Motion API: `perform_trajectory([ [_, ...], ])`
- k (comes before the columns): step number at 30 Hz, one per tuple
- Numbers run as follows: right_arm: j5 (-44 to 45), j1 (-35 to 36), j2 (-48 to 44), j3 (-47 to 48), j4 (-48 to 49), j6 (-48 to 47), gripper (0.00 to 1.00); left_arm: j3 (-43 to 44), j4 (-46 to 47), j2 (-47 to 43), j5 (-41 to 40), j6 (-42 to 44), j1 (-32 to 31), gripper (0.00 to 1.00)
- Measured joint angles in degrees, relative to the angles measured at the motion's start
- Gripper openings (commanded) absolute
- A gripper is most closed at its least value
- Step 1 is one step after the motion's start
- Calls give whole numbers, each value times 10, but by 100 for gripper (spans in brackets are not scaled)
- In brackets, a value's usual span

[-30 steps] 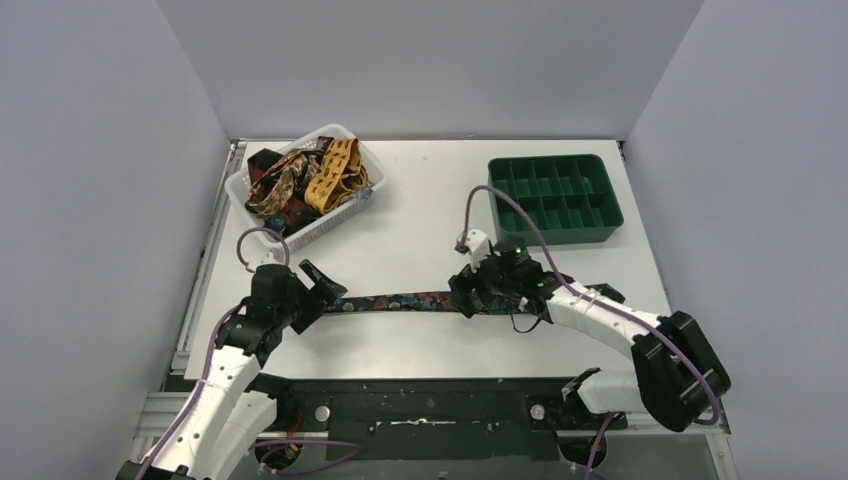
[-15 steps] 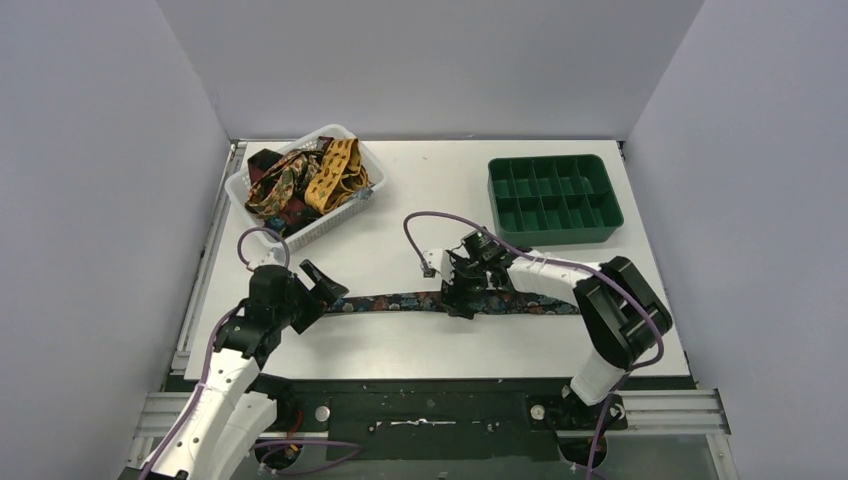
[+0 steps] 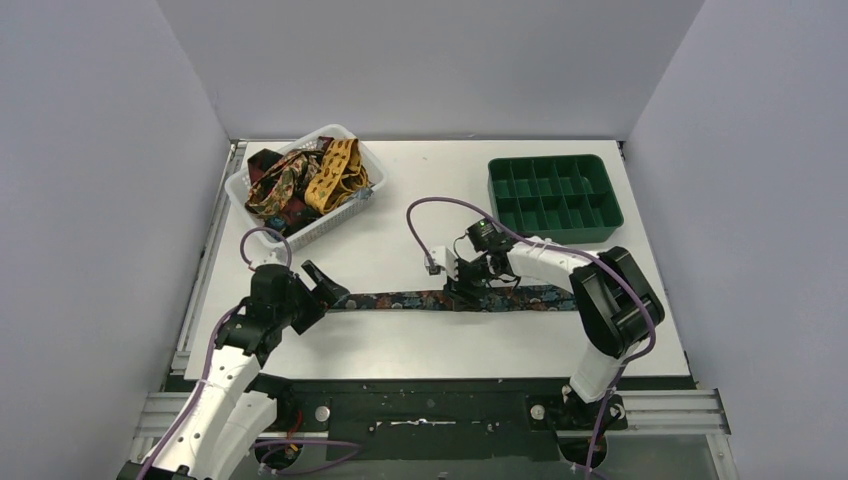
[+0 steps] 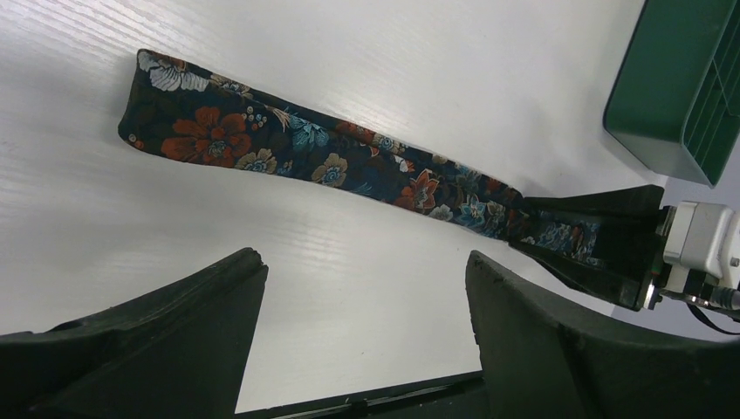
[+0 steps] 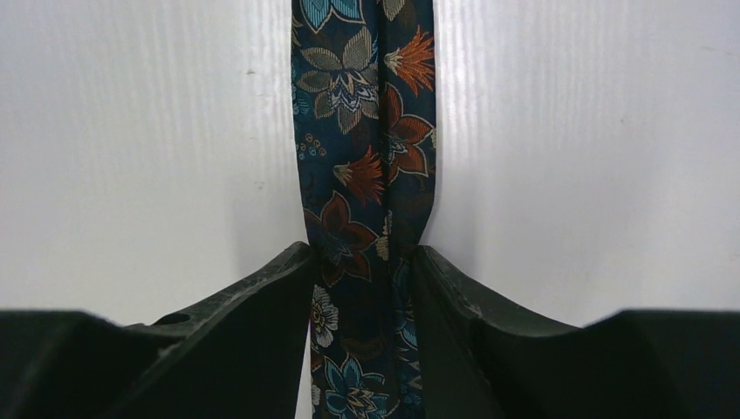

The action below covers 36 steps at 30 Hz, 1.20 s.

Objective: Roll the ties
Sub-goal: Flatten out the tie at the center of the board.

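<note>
A dark floral tie [image 3: 400, 300] lies flat across the near part of the table, its broad end [image 4: 188, 122] toward the right. My right gripper [image 3: 468, 290] stands over the tie's middle. In the right wrist view its fingers [image 5: 279, 288] press on both edges of the tie [image 5: 366, 131], which bunches narrower between them; this gripper [image 5: 362, 257] is partly closed on it. My left gripper [image 3: 325, 290] hovers at the tie's left end, open [image 4: 365, 262] with only bare table between its fingers. More ties [image 3: 300, 180], mustard-yellow, dark red and brown, lie tangled in a basket.
The white basket [image 3: 335, 222] stands at the back left. A green compartment tray [image 3: 548, 160] sits at the back right, its corner [image 4: 672, 87] also in the left wrist view. A purple cable [image 3: 430, 215] loops above the right wrist.
The right arm has folded inward and its gripper has come down onto the tie, then partly closed onto the tie's edges. The left arm has stayed put.
</note>
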Motion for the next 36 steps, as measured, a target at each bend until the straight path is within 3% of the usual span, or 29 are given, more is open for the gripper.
perform_trajectory([
  [1, -9, 0, 0, 4, -16, -8, 45, 0, 0, 1, 1, 1, 0, 82],
  [3, -26, 0, 1, 13, -46, -24, 33, 0, 0, 3, 3, 2, 0, 82],
  [4, -32, 0, 3, 17, -58, -31, 32, 0, 0, 4, 4, 4, 0, 82],
  [14, -30, -1, 13, 33, -98, -42, 58, 0, 0, 4, 5, 9, 1, 82],
  [19, 2, -3, -5, 29, -59, 7, 69, 0, 0, 4, 5, 9, 3, 82],
  [21, 37, -6, -46, 5, -9, 61, 73, 0, 0, 4, 5, 9, 3, 82],
  [25, 156, -9, -170, -70, 98, 210, 99, 0, 0, 4, 5, 9, 4, 82],
  [30, 343, -61, -315, -136, 130, 473, 100, 0, 0, 4, 4, 11, 7, 82],
  [32, 382, -119, -335, -144, 104, 571, 100, 0, 0, 4, 3, 11, 9, 82],
  [36, 395, -248, -342, -189, 66, 678, 96, 0, 0, 4, 0, 14, 11, 82],
])
